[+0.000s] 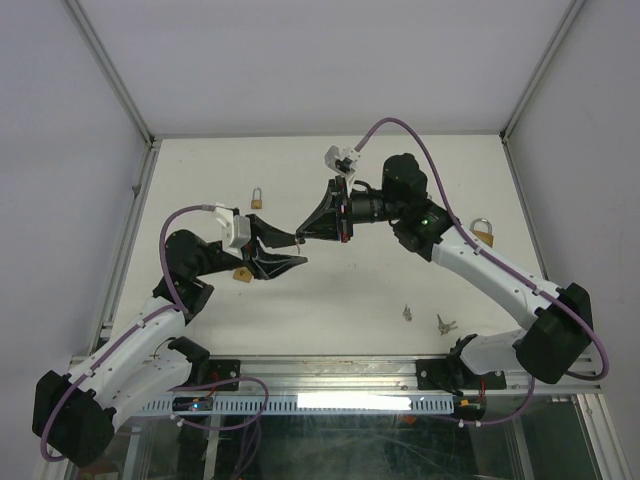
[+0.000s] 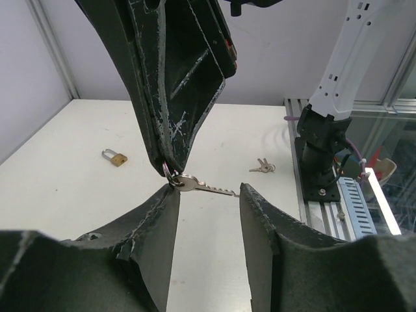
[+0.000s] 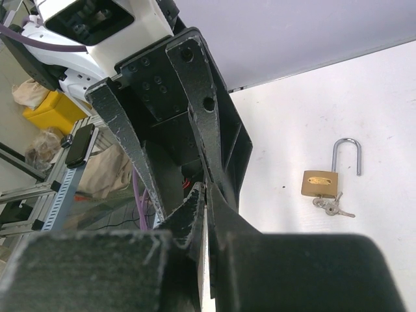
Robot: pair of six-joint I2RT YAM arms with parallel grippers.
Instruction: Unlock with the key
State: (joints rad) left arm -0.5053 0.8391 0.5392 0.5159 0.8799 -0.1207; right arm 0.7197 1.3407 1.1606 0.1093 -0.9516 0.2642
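My right gripper is shut on the ring end of a silver key and holds it above the table. The key sticks out sideways between the tips of my left gripper, which is open; its blade tip touches or nearly touches the right-hand finger. In the right wrist view the right gripper is closed, with the left gripper's fingers spread just beyond it. A brass padlock lies under my left arm; it also shows in the right wrist view, shackle open, with keys attached.
A second padlock lies at the back left, a third by the right arm, also in the left wrist view. Loose keys and a key pair lie near the front. The right arm base stands nearby.
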